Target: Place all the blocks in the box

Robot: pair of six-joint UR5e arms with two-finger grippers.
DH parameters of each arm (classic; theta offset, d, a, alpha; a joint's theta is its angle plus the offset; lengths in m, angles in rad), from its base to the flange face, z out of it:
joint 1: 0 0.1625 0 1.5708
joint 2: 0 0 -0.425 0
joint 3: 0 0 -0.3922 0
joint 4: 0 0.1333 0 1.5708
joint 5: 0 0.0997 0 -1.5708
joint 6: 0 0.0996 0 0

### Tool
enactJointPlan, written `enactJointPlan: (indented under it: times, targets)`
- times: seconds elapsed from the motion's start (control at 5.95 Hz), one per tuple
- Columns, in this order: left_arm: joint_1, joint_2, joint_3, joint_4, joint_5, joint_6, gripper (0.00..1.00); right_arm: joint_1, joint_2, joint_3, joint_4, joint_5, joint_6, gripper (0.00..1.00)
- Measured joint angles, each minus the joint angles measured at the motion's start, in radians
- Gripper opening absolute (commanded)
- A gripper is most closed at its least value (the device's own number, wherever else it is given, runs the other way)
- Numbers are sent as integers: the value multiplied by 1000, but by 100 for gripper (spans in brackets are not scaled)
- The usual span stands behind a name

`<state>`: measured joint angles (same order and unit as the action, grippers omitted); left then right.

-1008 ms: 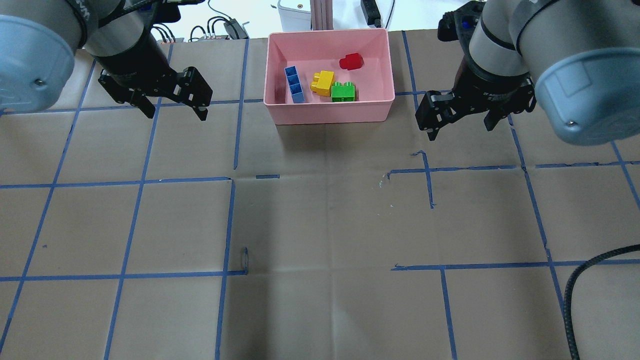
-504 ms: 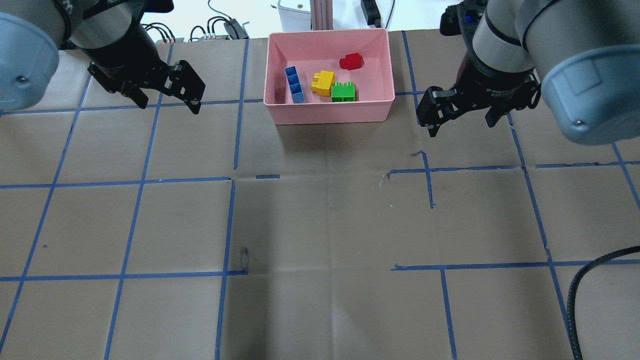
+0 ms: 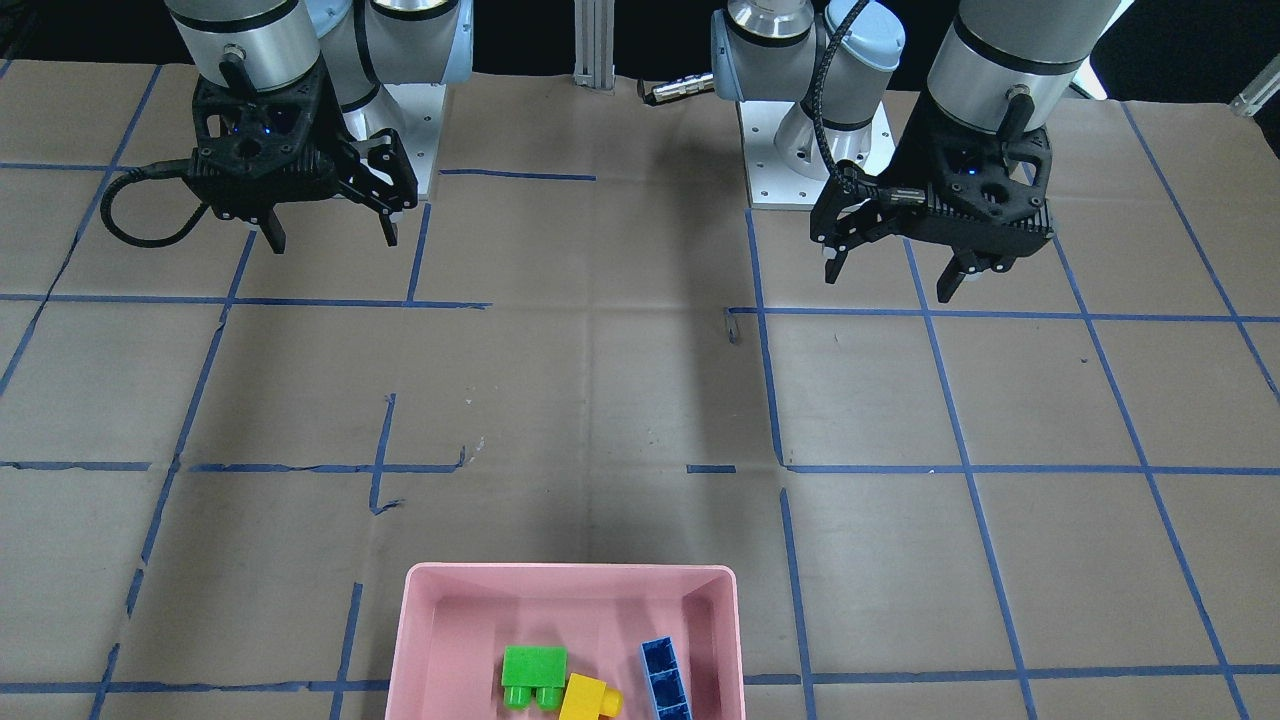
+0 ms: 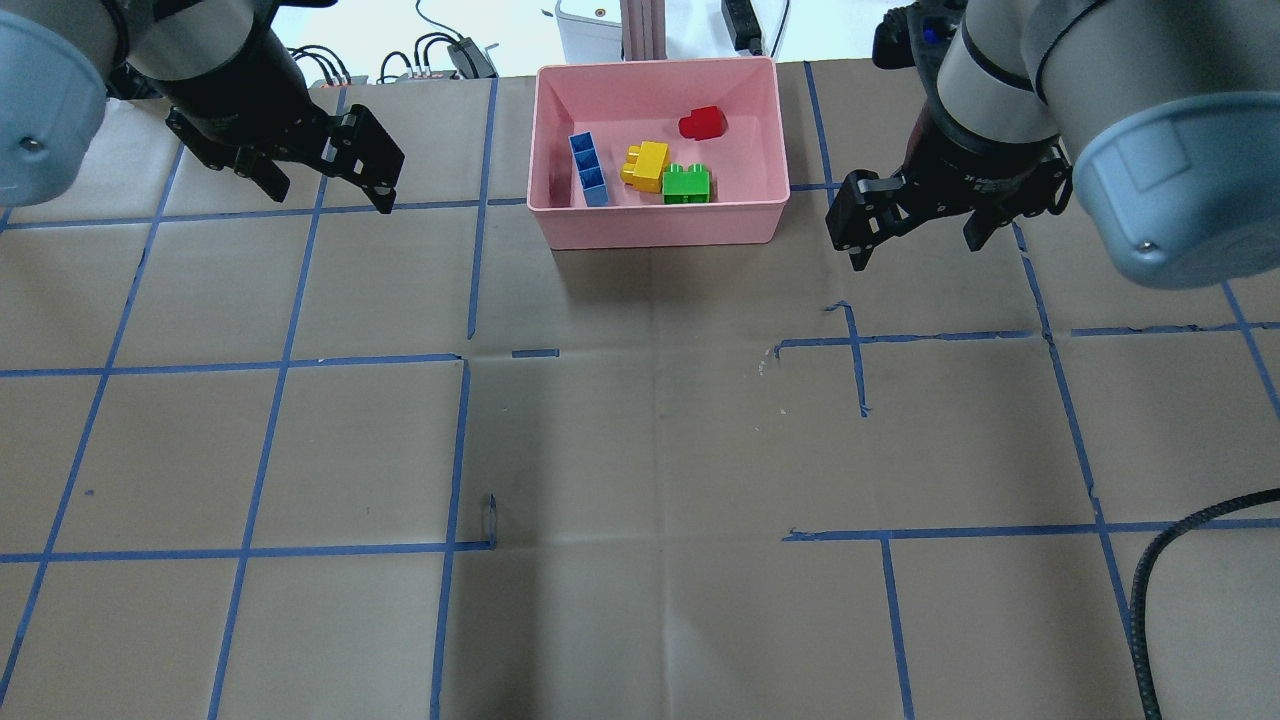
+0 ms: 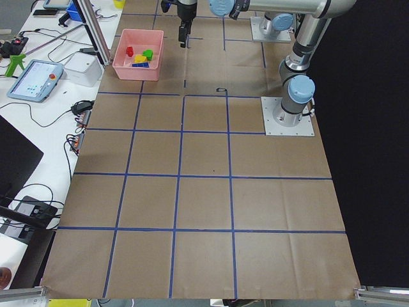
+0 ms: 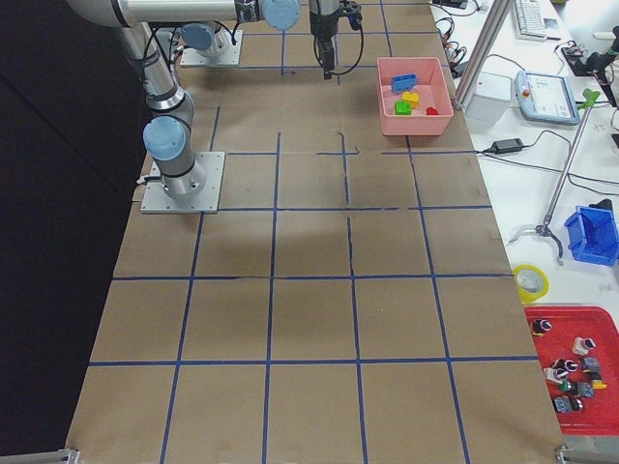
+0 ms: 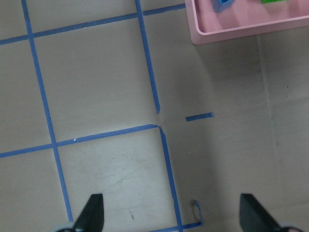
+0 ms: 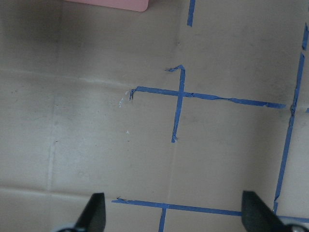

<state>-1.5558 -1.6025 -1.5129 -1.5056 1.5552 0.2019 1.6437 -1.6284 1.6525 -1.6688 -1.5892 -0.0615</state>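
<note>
The pink box (image 4: 660,228) stands at the table's far middle. In it lie the blue three-stud block (image 4: 588,170), the yellow block (image 4: 646,165), the green block (image 4: 687,184) and the red block (image 4: 703,122). My left gripper (image 4: 330,195) hangs open and empty to the left of the box. My right gripper (image 4: 915,250) hangs open and empty to its right. In the front-facing view the box (image 3: 570,571) shows the green (image 3: 533,675), yellow (image 3: 587,698) and blue (image 3: 664,678) blocks; the red one is cut off. Both wrist views show bare paper between the fingers.
Brown paper with a blue tape grid (image 4: 460,450) covers the table. A black cable (image 4: 1150,580) loops in at the near right. A white device (image 4: 590,30) and cables lie beyond the far edge behind the box.
My left gripper has drawn back up and to the left, away from the box. My right gripper has shifted only slightly. The blocks and the box have not moved.
</note>
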Motion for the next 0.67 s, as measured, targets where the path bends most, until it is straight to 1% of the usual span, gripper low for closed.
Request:
enactJointPlan:
  times: [0.67]
  targets:
    - [-2, -1, -16, 8, -2, -4, 100, -2, 2, 2, -9, 0, 3, 100]
